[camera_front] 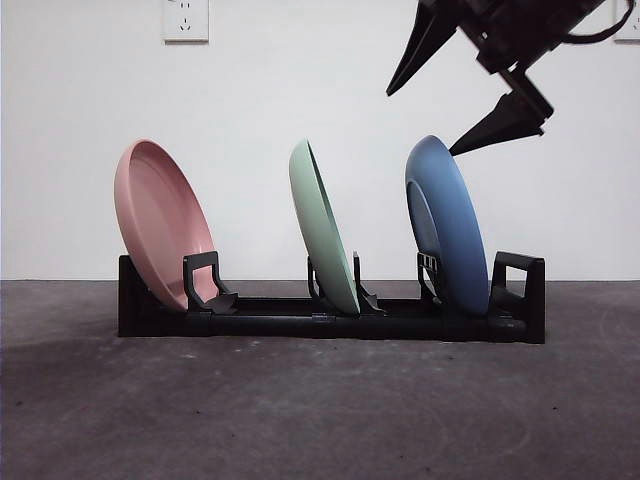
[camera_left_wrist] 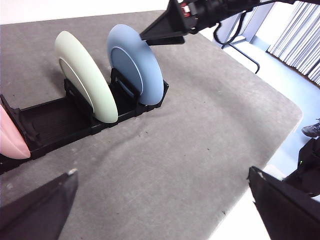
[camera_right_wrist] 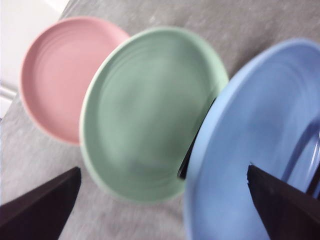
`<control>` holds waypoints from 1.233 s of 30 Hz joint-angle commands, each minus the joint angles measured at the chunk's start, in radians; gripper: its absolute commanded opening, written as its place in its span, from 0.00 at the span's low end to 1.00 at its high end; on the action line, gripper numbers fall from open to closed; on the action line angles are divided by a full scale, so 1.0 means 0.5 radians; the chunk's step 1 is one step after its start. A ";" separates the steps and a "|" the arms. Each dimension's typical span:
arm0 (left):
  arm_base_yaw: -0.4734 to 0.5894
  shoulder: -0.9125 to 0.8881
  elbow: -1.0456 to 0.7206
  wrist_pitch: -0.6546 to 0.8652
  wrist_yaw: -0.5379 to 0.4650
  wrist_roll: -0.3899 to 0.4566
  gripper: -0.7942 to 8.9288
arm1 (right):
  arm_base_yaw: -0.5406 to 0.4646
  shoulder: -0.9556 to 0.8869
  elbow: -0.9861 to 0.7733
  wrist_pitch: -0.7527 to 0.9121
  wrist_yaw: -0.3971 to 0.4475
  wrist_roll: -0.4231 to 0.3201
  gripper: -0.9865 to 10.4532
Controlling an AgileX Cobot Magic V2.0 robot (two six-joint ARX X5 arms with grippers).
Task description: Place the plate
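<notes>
A: Where does the blue plate [camera_front: 447, 228] sit?

B: It stands on edge in the end slot of the black dish rack [camera_front: 330, 318], the slot nearest the right gripper [camera_front: 436, 103], and it leans a little away from the rack's tall end bracket. The rack rests on the dark grey table [camera_front: 320, 410].

A: Is that gripper holding it?

B: No. Its two black jaws are spread wide apart and hang just above the plate's top rim. In the front view one jaw tip points down close to the rim, the other stands higher and further over toward the green plate [camera_front: 324, 228]. I see no contact with the plate.

A: What else is in the rack?

B: The green plate stands in the middle slot, and a pink plate [camera_front: 161, 222] leans in the far end slot. All three tilt the same way, well apart from one another. The right wrist view looks down across their faces, blurred, with the blue plate nearest.

A: And the other arm?

B: The left gripper [camera_left_wrist: 165, 205] waits off to the side over bare table, away from the rack, its jaws spread wide with nothing between them. A white wall socket [camera_front: 186, 19] shows on the wall behind
</notes>
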 commanded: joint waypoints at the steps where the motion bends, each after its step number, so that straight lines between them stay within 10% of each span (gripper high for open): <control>1: -0.009 0.001 0.032 0.021 0.007 -0.021 0.66 | 0.003 0.092 0.071 0.043 -0.001 0.035 0.49; 17: -0.009 0.001 0.032 0.021 0.007 -0.014 0.66 | -0.038 0.181 0.075 0.137 -0.008 0.132 0.12; 37: -0.009 0.001 0.032 0.021 0.007 0.017 0.66 | -0.044 0.091 0.116 0.214 -0.123 0.363 0.10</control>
